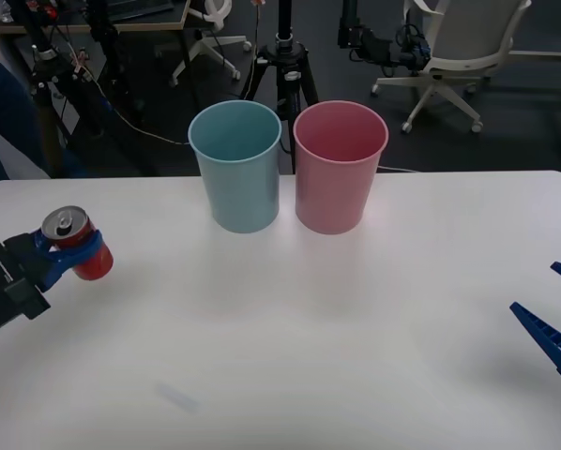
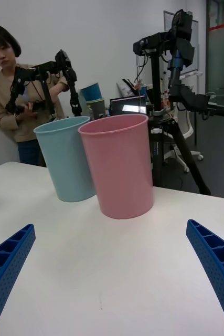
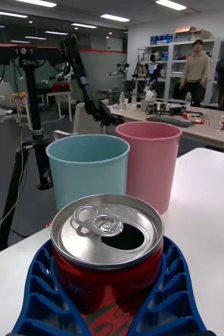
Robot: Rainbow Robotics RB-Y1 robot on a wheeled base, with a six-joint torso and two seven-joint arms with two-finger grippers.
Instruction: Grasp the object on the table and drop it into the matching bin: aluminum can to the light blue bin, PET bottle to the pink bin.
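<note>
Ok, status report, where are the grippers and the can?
Left gripper shut on aluminum can, upright, at table's left. Right gripper open, idle at right. Light blue bin ahead, nothing between.

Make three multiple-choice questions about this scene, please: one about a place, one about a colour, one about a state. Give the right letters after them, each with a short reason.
1. Where is the aluminum can?
A. Inside the pink bin
B. In the left gripper, near the table's left edge
C. Lying between the two bins

2. Which bin stands on the robot's left side of the pair?
A. The light blue bin
B. The pink bin
C. A green bin

3. How is the right gripper?
A. Shut on a bottle
B. Shut on the can
C. Open and holding nothing

Answers:
1. B, the left gripper has its blue fingers around the red can over the table.
2. A, the front view shows the light blue bin to the left of the pink bin.
3. C, the fingers of the right gripper stand wide apart with bare tabletop between them.
</note>
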